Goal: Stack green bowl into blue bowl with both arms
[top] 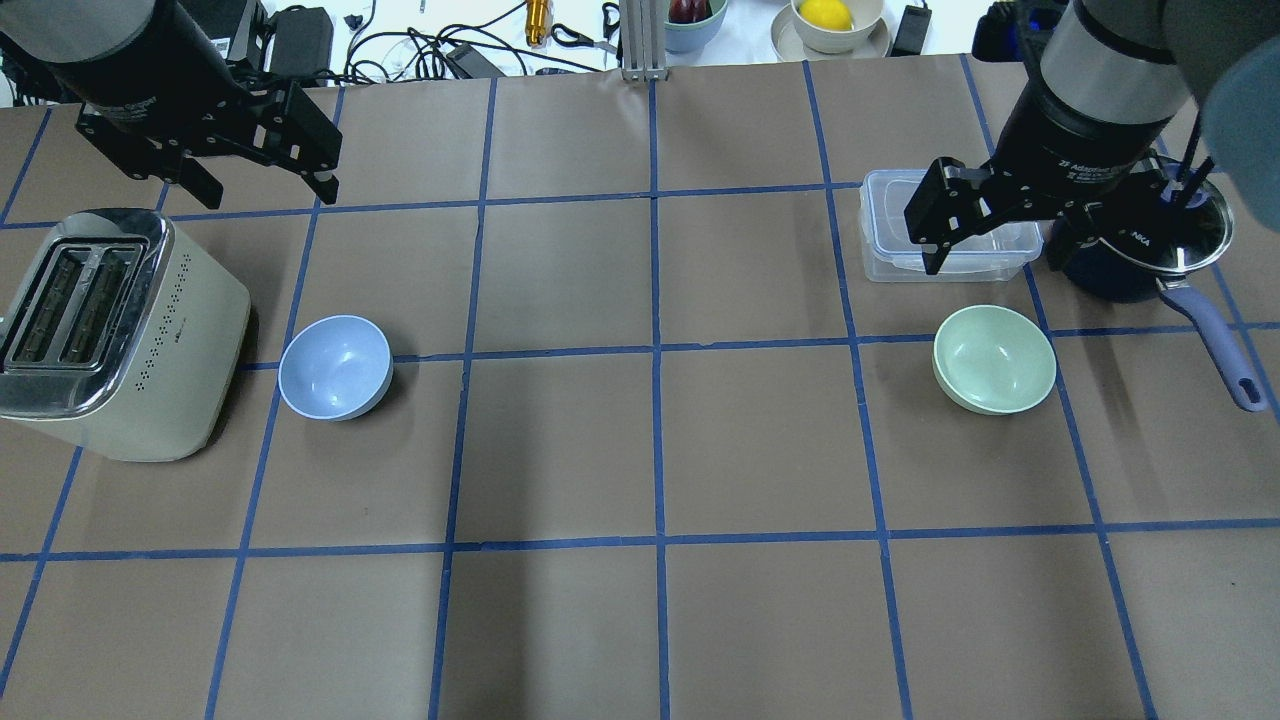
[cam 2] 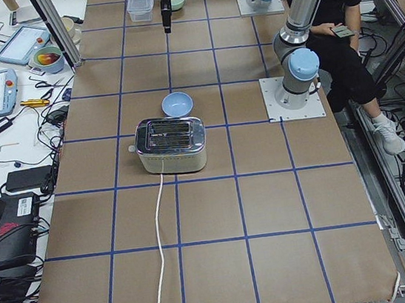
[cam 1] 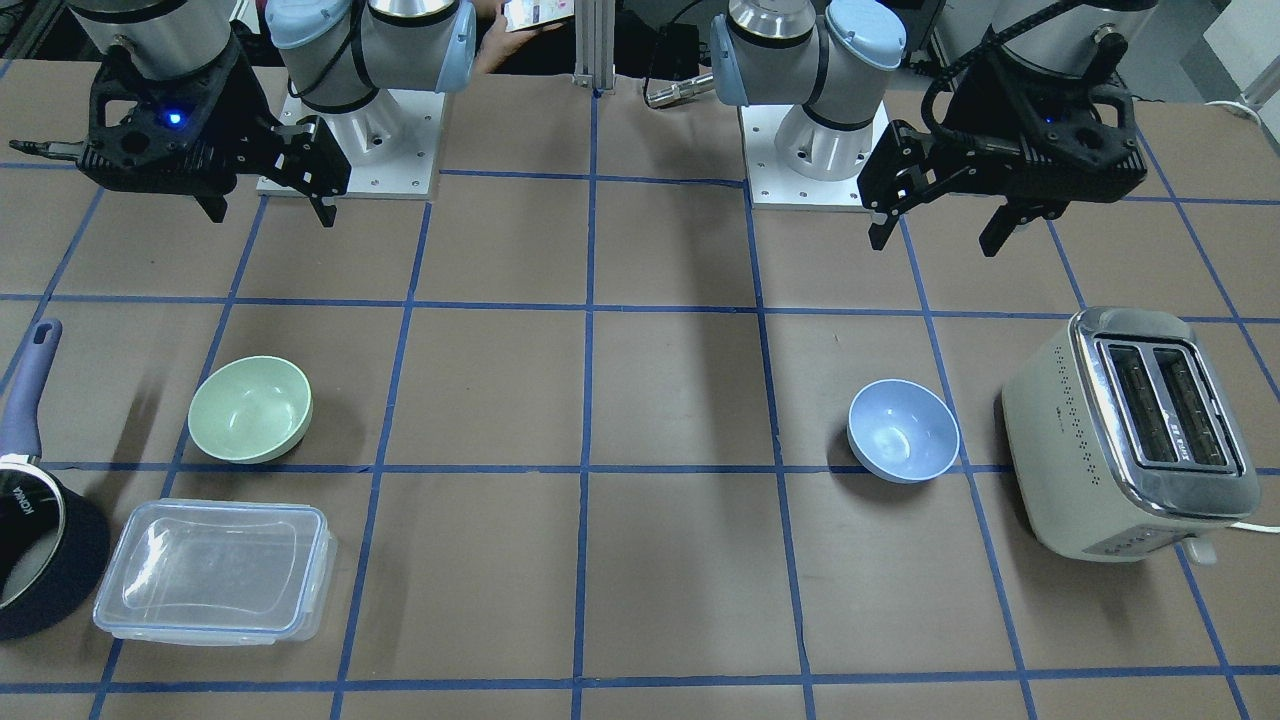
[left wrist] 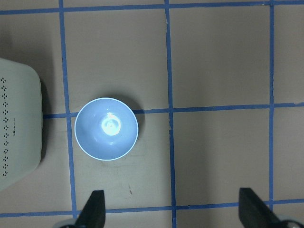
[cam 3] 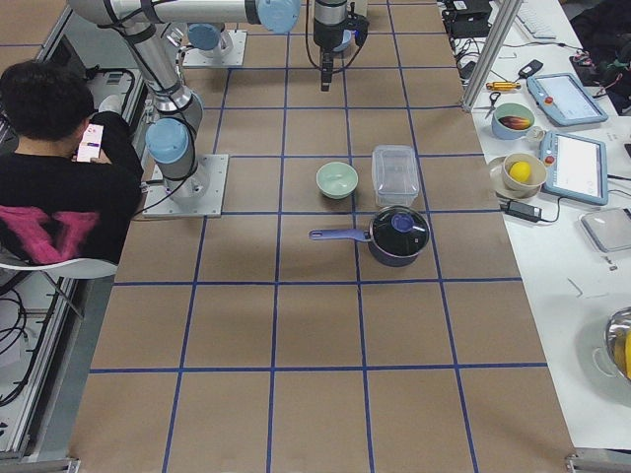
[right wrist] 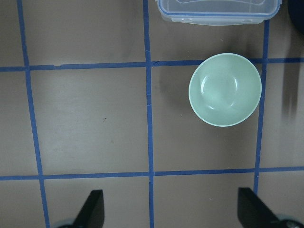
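The green bowl (cam 1: 250, 410) sits upright and empty on the table; it also shows in the overhead view (top: 994, 359) and the right wrist view (right wrist: 225, 89). The blue bowl (cam 1: 903, 430) sits upright and empty far from it, beside the toaster, seen also overhead (top: 334, 367) and in the left wrist view (left wrist: 106, 129). My right gripper (cam 1: 270, 215) (top: 995, 262) (right wrist: 172, 209) hangs open and empty high above the table, on the robot's side of the green bowl. My left gripper (cam 1: 945, 225) (top: 268, 197) (left wrist: 173, 209) hangs open and empty high above the table near the blue bowl.
A cream toaster (cam 1: 1130, 430) (top: 100, 330) stands close beside the blue bowl. A clear lidded container (cam 1: 215, 570) (top: 890, 215) and a dark blue saucepan (cam 1: 40, 530) (top: 1130, 270) with a long handle lie close to the green bowl. Brown table with blue tape grid lies between the bowls.
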